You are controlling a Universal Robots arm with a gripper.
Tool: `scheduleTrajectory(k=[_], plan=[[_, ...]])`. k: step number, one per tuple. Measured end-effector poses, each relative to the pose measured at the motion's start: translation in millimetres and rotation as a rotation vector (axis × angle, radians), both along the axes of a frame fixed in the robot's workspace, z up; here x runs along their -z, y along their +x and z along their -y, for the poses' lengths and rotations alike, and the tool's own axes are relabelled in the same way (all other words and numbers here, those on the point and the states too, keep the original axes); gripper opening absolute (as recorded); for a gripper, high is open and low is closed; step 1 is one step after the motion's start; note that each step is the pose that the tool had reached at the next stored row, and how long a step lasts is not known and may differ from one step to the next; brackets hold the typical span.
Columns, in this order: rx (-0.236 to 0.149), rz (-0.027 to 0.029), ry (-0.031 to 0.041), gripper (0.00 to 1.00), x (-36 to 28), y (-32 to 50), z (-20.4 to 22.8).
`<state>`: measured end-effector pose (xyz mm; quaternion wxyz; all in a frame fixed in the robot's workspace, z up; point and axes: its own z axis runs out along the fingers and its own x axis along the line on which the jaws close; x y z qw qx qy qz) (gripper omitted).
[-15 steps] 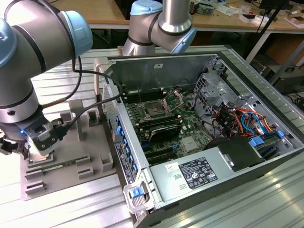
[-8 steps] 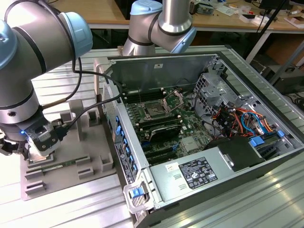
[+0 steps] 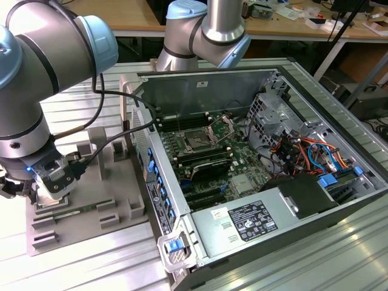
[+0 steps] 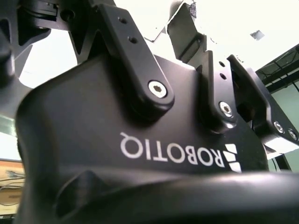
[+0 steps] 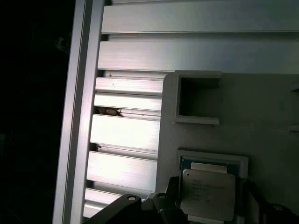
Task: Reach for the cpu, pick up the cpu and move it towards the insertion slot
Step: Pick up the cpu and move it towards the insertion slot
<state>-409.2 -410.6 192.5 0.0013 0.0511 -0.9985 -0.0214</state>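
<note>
Surface: a table (image 3: 79, 100) of ribbed aluminium profiles carried everything, and wooden desks stood behind it.
Arm: the grey arm (image 3: 36, 66), with pale blue caps on its joints, bent down at the exterior view's left.
Gripper: the gripper (image 3: 51, 185) hung very low over the grey plastic tray (image 3: 115, 163), almost on it.
Gripper state: it was part open, but I could not tell whether it had hold of anything. In the second wrist view its black body was seen from close against a bright background.
Cpu: the cpu (image 5: 208, 193), silvery top upward, was directly at the gripper, at the tray's square nest. It was not lifted out of the nest.
Tray pocket: a square pocket (image 5: 196, 100) sat in the tray near the cpu, a little away from the gripper.
Memory stick: a long green memory stick (image 3: 73, 210) lay in the tray just beside the gripper.
Computer case: an open computer case (image 3: 200, 91) lay beside the tray, toward the exterior view's right of the gripper.
Insertion slot: the insertion slot (image 3: 198, 141) was well apart from the gripper, on the green board inside the case, and its metal frame (image 3: 221, 127) stood open.
Power supply: the power supply (image 3: 248, 221) was in the case's near corner, also far from the gripper.
</note>
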Motion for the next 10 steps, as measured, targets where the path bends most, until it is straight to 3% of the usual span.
scheduleTrajectory(k=[2, 10], plan=[[0.000, -0.0002, 0.0000, 0.54, 0.0, 0.0, 0.0], [0.000, 0.0000, 0.0000, 0.54, 0.3, 0.0, 0.0]])
